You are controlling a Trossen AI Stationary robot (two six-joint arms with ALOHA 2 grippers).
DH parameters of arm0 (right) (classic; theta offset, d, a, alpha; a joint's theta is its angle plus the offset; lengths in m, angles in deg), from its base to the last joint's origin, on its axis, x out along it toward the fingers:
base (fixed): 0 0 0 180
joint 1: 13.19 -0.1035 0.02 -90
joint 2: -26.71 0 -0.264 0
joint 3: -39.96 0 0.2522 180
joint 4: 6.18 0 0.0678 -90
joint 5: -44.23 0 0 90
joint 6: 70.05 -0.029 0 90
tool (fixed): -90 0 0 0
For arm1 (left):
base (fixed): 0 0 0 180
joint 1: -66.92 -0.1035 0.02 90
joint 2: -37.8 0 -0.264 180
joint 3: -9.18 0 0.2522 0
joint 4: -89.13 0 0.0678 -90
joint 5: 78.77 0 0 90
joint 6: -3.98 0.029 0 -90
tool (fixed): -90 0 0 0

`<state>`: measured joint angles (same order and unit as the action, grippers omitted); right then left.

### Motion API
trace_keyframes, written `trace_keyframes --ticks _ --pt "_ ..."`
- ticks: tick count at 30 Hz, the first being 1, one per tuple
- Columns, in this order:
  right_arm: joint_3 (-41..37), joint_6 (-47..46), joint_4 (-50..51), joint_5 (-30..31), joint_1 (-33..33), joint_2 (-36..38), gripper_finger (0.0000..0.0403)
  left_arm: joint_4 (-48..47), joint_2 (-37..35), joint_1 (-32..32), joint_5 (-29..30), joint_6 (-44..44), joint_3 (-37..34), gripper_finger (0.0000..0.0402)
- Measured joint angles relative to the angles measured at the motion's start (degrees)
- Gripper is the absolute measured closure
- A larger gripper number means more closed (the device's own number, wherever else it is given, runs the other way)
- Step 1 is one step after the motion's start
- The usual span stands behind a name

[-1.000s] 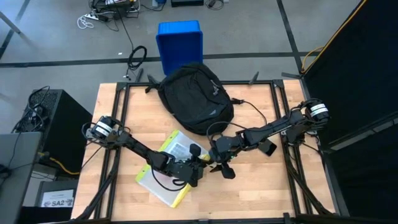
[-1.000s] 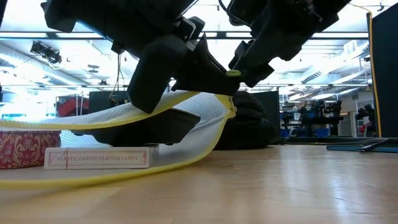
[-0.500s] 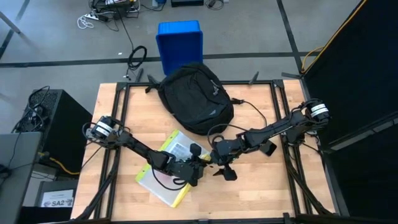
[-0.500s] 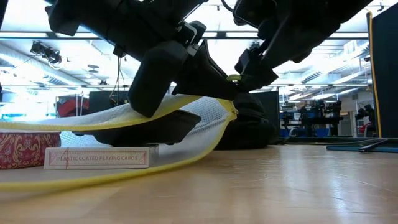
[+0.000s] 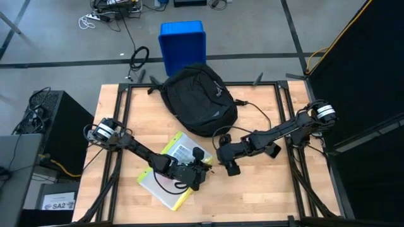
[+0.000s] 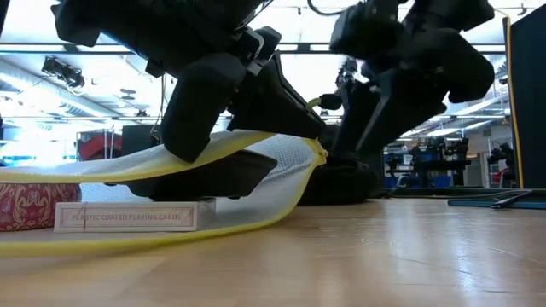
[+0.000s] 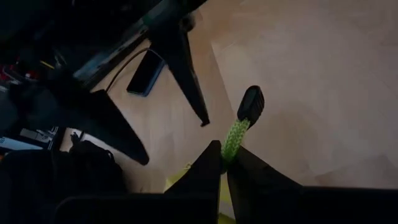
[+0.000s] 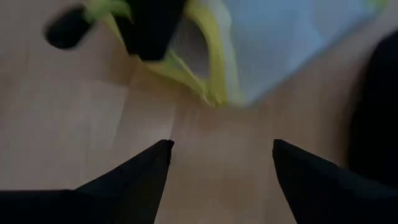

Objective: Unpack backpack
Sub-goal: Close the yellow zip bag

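The black backpack (image 5: 199, 99) lies at the table's far middle, untouched. Nearer, a white mesh pouch with yellow trim (image 5: 169, 180) lies flat on the wood, its right corner (image 6: 317, 155) raised. At that corner my left gripper (image 7: 224, 155) is shut on the pouch's yellow-green pull cord. My right gripper (image 8: 222, 146) is open just right of it (image 5: 231, 168), slanting down over bare wood with nothing between its fingers. My left gripper pinches the yellow-green pull cord (image 7: 231, 144) between its two fingertips, just behind the cord's black end tab (image 7: 250, 102), which sticks out past them. The fingers slant down from the table's left. The pouch's corner hangs raised from the hold; the rest lies on the table.
A box of playing cards (image 6: 128, 217) and a red patterned box (image 6: 26, 205) lie under or within the pouch. A small dark flat device on a cable (image 7: 144, 73) lies right of the grippers. A blue bin (image 5: 183, 44) stands beyond the far edge. Bare wood at the near right (image 5: 265, 195).
My right gripper has drawn away from the pouch's pull cord, lower and toward the table's far side, and has rolled and tipped to point more steeply down. The left gripper and the raised pouch corner have stayed where they were.
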<state>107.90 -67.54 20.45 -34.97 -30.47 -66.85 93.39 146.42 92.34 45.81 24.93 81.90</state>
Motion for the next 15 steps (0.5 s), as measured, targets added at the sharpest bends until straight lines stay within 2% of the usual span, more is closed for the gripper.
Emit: trace_keyframes --ticks 4,8,11,15 --pt "-2.89 8.95 -9.06 4.01 -1.9 0.0 0.0148 0.36 0.0 -0.03 -0.31 0.14 0.0 0.0401" --pt "-6.43 13.51 -15.8 6.99 -2.59 -0.02 0.0142 0.55 0.0 -0.03 -0.38 0.22 0.02 0.0401" --pt "-8.84 14.35 -20.69 7.45 -2.58 -0.95 0.0137 0.68 0.0 -0.05 -0.38 0.22 0.02 0.0401" --pt "-8.98 18.03 -28.68 7.31 -2.53 -6.0 0.0132 0.71 0.0 -0.18 -1.87 0.25 0.07 0.0402"
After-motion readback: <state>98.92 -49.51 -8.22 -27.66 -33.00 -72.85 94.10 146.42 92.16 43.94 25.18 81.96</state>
